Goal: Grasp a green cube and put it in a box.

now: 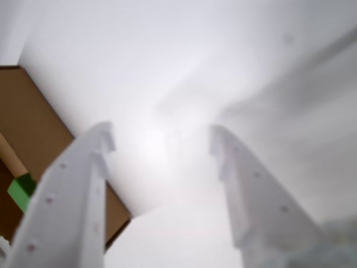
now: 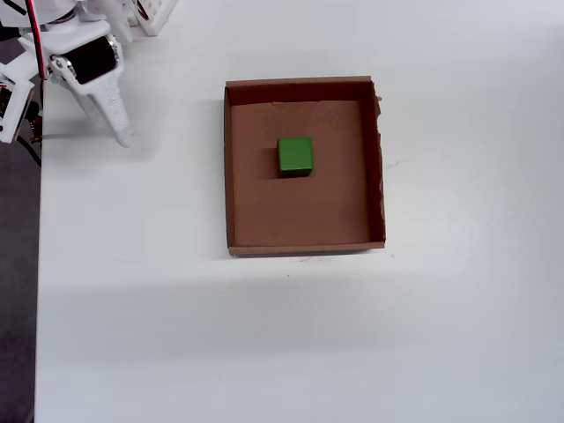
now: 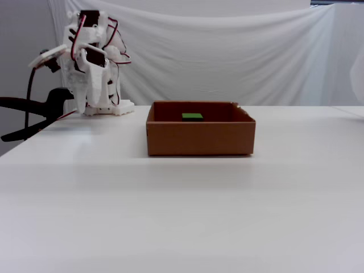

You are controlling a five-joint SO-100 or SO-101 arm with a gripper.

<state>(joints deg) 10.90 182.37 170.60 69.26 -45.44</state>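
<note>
Resting inside the box [image 2: 231, 167], frame centre: green cube [image 2: 295, 155]; task looks done; gripper [image 1: 162, 142] upper left overhead, spread wide, empty

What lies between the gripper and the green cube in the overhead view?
Bare white table, then the box's left wall; the green cube sits inside, apart from the gripper.

Cube [image 2: 295, 155] inside box [image 2: 305, 249], arm [image 2: 84, 66] far left.

A big flat white table [image 3: 187, 210] fills the room. A wrinkly white cloth [image 3: 227, 51] hangs behind it. A black clamp [image 3: 34, 111] grips the table's left edge.
</note>
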